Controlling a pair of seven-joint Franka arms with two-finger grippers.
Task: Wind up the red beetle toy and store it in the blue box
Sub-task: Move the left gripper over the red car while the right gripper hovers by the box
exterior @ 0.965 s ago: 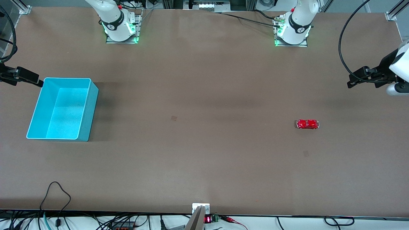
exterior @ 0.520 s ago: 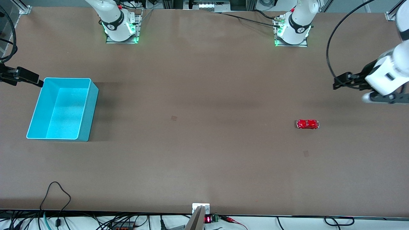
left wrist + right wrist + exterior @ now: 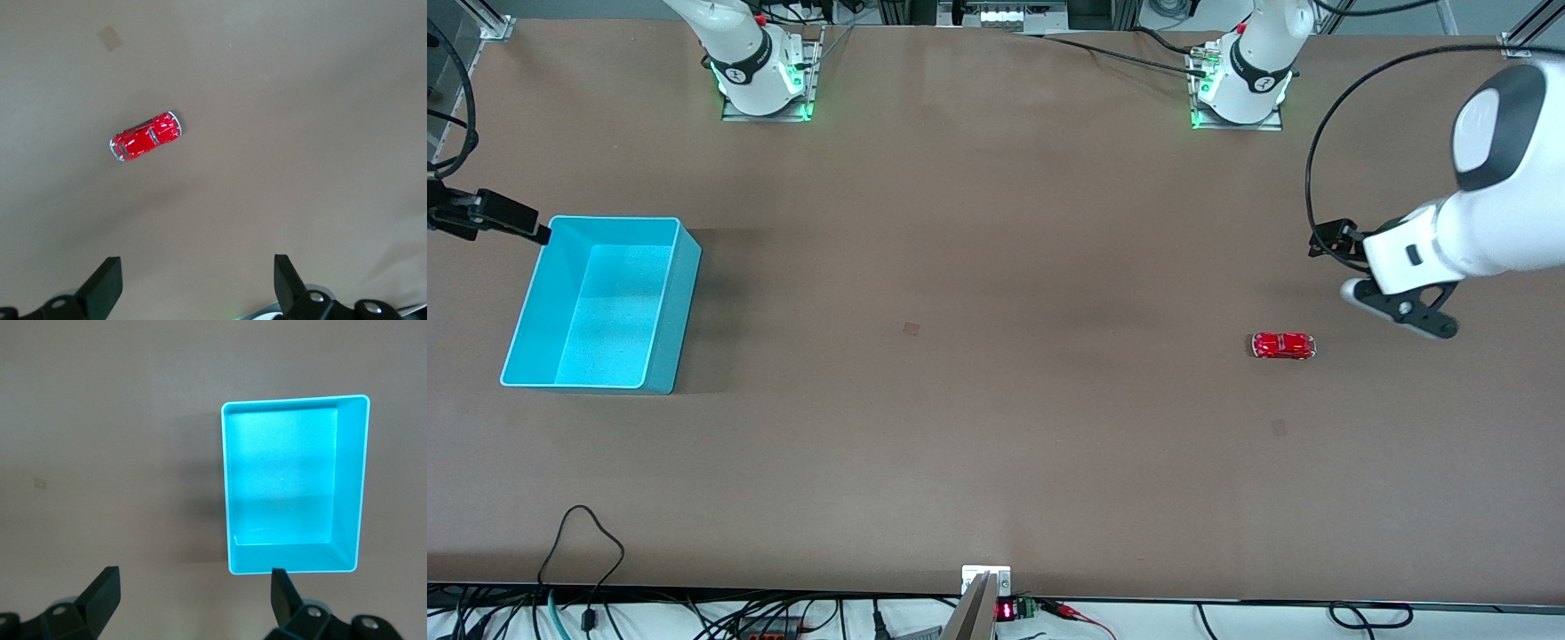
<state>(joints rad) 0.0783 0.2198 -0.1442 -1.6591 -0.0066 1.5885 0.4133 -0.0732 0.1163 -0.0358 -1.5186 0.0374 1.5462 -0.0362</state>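
Observation:
The red beetle toy stands on the brown table toward the left arm's end; in the left wrist view it lies well ahead of the fingers. My left gripper is open and empty, high in the air, still well away from the toy, off to one side of it. The blue box stands empty toward the right arm's end and also shows in the right wrist view. My right gripper is open and empty, high in the air, well above the height of the box's rim.
The arm bases stand along the table's edge farthest from the front camera. Cables hang at the edge nearest that camera. A small patch mark is on the table's middle.
My left arm has swung in from the table's end toward the red beetle toy. The right arm, the box and the toy have not moved.

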